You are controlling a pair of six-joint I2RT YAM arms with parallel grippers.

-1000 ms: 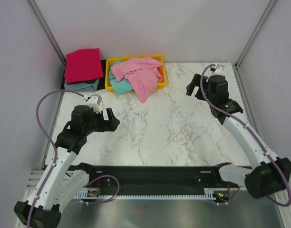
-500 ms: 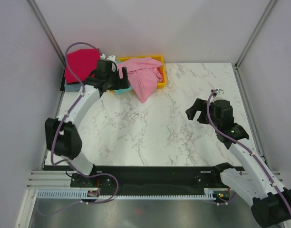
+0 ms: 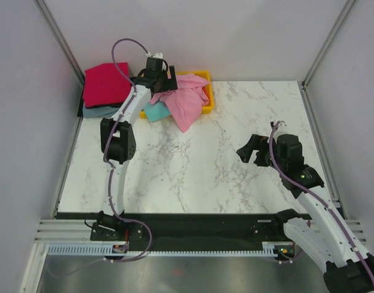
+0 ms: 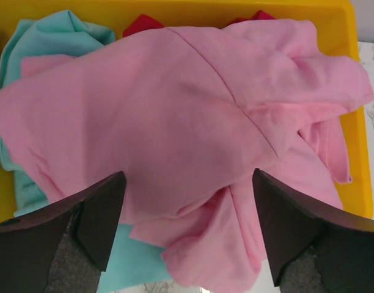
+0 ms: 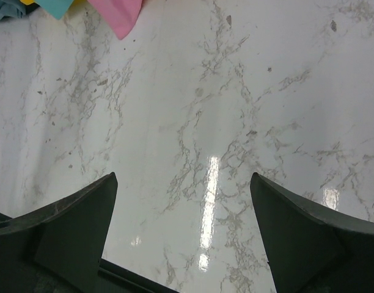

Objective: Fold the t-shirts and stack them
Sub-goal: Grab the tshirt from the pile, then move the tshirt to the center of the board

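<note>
A crumpled light pink t-shirt [image 3: 186, 96] lies in the yellow tray [image 3: 207, 107] and spills over its front edge onto the table. In the left wrist view the pink t-shirt [image 4: 175, 128] covers a teal t-shirt [image 4: 46, 43] and a red one [image 4: 143, 24]. My left gripper [image 3: 162, 80] is open and hovers above the pink t-shirt at the tray; its jaws stand wide apart [image 4: 186, 213]. My right gripper [image 3: 248, 149] is open and empty over bare table at the right [image 5: 184, 207]. A folded crimson t-shirt [image 3: 106, 82] lies on a grey-blue one [image 3: 101, 111] at the far left.
The yellow tray's rim [image 4: 236, 7] frames the clothes. The marble table [image 3: 199, 165] stretches between the arms. Grey walls and metal posts close the cell on three sides. The pink t-shirt's tip [image 5: 117, 15] shows at the top of the right wrist view.
My left arm has swung from the near left of the table up to the tray and now hangs over the pink t-shirt. My right gripper has drawn back from the far right toward the near right.
</note>
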